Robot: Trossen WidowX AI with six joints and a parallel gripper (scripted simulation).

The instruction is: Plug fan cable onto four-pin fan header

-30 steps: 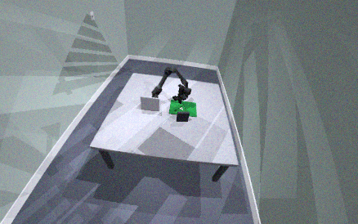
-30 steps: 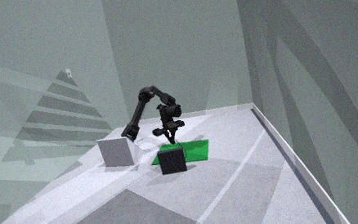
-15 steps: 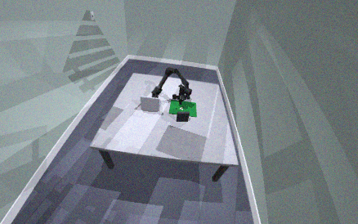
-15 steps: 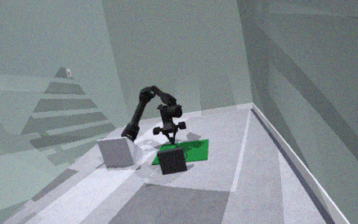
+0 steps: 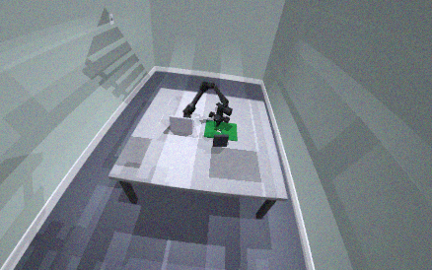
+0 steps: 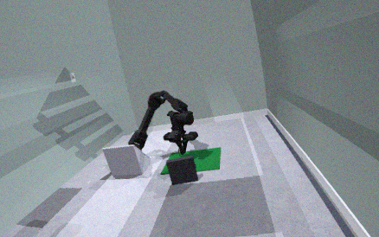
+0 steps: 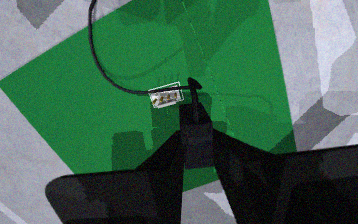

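Plug point(image 7: 197, 145) is pinched in the gripper point(image 5: 218, 127) point(image 6: 183, 152) point(image 7: 197, 145), just beside the header point(image 7: 166, 96). Probably light and rigid, with a springy cable point(image 7: 96, 60), so I'd grip the housing sides, never the wire.

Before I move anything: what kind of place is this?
Probably a small electronics-assembly test room: a long pale table between plain walls, a green board with a pin header, and an arm whose claw grips a plug.
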